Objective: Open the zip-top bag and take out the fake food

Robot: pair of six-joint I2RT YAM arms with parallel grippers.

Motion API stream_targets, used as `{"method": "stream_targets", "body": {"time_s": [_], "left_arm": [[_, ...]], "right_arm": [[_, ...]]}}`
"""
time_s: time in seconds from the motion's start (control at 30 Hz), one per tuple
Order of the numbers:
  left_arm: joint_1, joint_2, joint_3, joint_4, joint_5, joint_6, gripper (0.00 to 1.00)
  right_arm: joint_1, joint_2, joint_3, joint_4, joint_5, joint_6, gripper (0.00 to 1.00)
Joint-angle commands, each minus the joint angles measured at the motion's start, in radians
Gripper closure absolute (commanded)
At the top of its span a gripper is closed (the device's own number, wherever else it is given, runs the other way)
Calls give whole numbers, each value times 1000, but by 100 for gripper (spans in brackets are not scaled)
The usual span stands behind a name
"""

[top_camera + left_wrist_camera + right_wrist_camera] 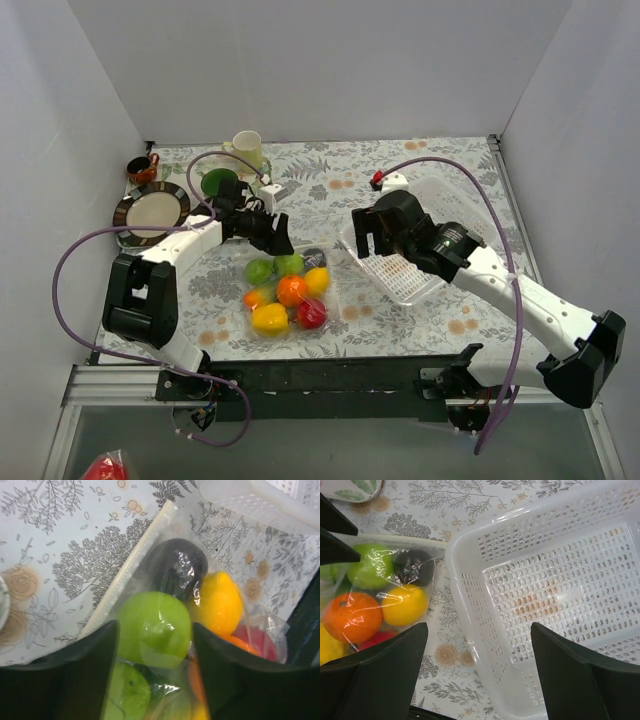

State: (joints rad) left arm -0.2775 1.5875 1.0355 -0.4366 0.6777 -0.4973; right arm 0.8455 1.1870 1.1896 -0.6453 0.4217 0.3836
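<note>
Left wrist view showed the left gripper (155, 626) more than half open, straddling the crinkly clear bag (135, 560) of glossy round fake food (218, 602); whether it pinched anything, I could not tell. The right gripper (478, 627) gaped wide above the slotted white basket (550, 580), partly cut off.

White shells on left arm (185, 243) and right arm (530, 300); chunky black joints, black bases. A purple cable (70, 270) loops loose off each. Black left claw (155, 624) and right claw (479, 625), with broad wedge-shaped matte fingers (375, 680).
</note>
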Motion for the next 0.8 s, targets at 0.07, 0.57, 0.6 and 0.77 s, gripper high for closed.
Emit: {"method": "stream_targets", "body": {"time_s": [0.07, 0.57, 0.6, 0.77], "left_arm": [[1, -63, 26, -22, -161, 97, 2], [12, 0, -71, 30, -78, 118, 78], [11, -4, -66, 23, -79, 115, 90], [11, -12, -23, -34, -72, 126, 100]], "right_arm": [[35, 43, 36, 78, -50, -43, 7], [66, -55, -45, 75, 3, -22, 4], [66, -55, -45, 76, 3, -22, 4], [64, -49, -45, 91, 9, -23, 4]]}}
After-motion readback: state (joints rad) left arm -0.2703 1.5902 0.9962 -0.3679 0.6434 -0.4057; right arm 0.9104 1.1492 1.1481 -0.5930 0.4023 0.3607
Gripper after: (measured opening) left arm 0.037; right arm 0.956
